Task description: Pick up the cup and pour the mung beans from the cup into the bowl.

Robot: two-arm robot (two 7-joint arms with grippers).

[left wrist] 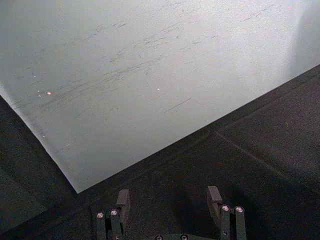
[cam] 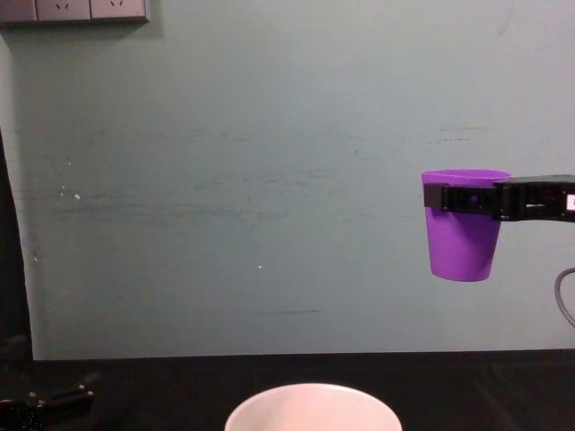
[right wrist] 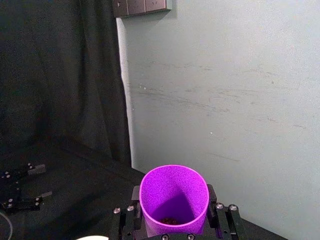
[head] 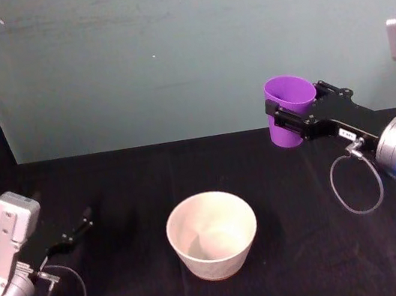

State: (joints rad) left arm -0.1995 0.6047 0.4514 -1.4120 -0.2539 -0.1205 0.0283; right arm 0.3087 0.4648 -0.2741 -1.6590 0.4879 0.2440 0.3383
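- Purple plastic cup (head: 288,95) hangs upright in the air, pinched near its rim by the fingers of the right gripper (head: 290,119), up and to the right of the bowl (head: 217,260).
- Small dark mung beans (right wrist: 170,220) lie at the cup's bottom.
- Pale and round, the bowl stands mid-table on the black table (head: 113,185).
- Low at the table's left, the left gripper (head: 83,226) has its fingers spread around nothing, well apart from the bowl.

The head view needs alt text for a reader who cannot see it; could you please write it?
The right gripper holds the purple cup upright in the air, to the right of and beyond the pale bowl on the black table. The left gripper sits open low at the left, apart from both.
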